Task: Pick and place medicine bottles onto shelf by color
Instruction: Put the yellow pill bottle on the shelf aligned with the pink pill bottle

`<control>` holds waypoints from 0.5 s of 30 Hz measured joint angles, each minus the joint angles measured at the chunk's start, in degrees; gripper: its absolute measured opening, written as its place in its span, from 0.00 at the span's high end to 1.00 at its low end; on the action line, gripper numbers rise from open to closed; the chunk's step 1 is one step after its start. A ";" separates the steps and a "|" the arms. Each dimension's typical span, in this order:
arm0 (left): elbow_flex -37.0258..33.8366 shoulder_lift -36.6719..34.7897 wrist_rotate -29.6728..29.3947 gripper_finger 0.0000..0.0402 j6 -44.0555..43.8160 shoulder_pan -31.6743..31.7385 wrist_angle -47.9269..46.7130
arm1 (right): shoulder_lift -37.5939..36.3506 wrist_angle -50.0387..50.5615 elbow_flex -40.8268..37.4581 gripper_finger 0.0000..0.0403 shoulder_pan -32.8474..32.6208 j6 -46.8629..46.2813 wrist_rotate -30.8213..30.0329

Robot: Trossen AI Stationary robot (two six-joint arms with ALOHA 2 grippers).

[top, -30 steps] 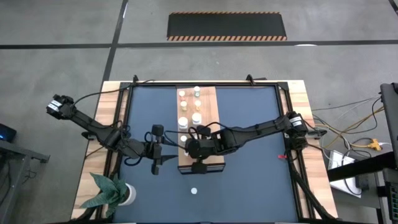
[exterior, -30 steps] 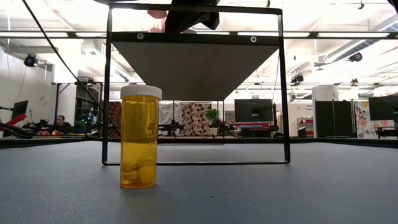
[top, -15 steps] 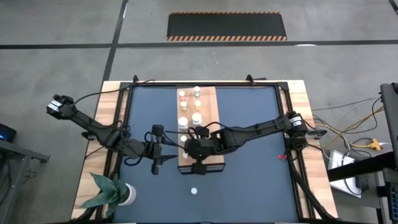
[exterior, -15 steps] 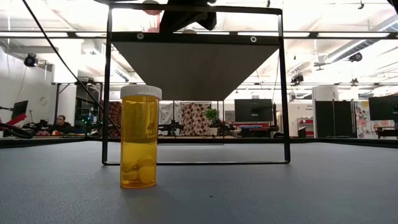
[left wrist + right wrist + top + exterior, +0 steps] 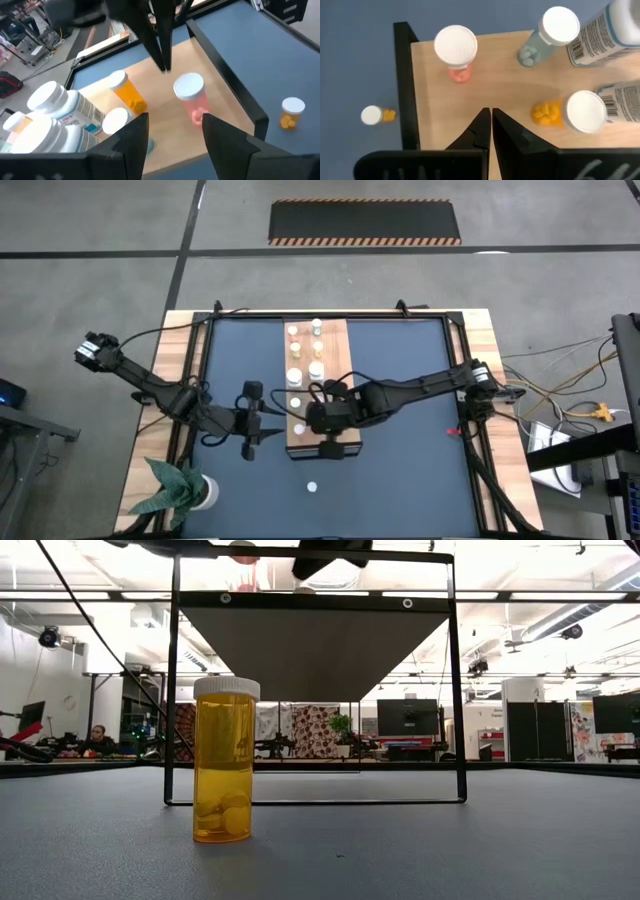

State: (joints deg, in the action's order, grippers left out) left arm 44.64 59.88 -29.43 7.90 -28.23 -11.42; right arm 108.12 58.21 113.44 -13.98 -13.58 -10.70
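Right gripper [image 5: 487, 116]: fingers pressed together on nothing, above bare shelf wood, low centre of the right wrist view.
Left gripper [image 5: 172, 132]: fingers parted, empty, bottom centre of the left wrist view, facing the shelf.
Shelf [image 5: 335, 340]: centre of the high view, bottles in rows.
Pink bottle [image 5: 456, 52]: upright, upper left of the right wrist view, on the shelf.
Orange bottle [image 5: 225, 760]: on the mat, left of centre in the low view.

In the low view, the shelf [image 5: 310, 650] top is hidden from below.
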 joint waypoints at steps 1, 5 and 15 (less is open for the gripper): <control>0.00 0.00 0.00 0.58 -0.05 0.00 -0.34 | -0.02 0.88 0.58 0.98 -0.02 0.01 0.00; 0.00 0.00 0.00 0.58 -0.07 0.00 -0.60 | -0.07 5.16 2.71 0.98 -0.02 0.23 -1.40; 0.00 0.00 0.00 0.58 -0.24 -0.02 -0.70 | -0.11 6.36 1.88 0.98 0.00 2.19 -5.87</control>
State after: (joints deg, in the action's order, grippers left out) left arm 44.64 59.88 -29.43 7.66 -28.25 -12.11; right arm 108.01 64.56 115.33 -13.98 -11.40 -16.57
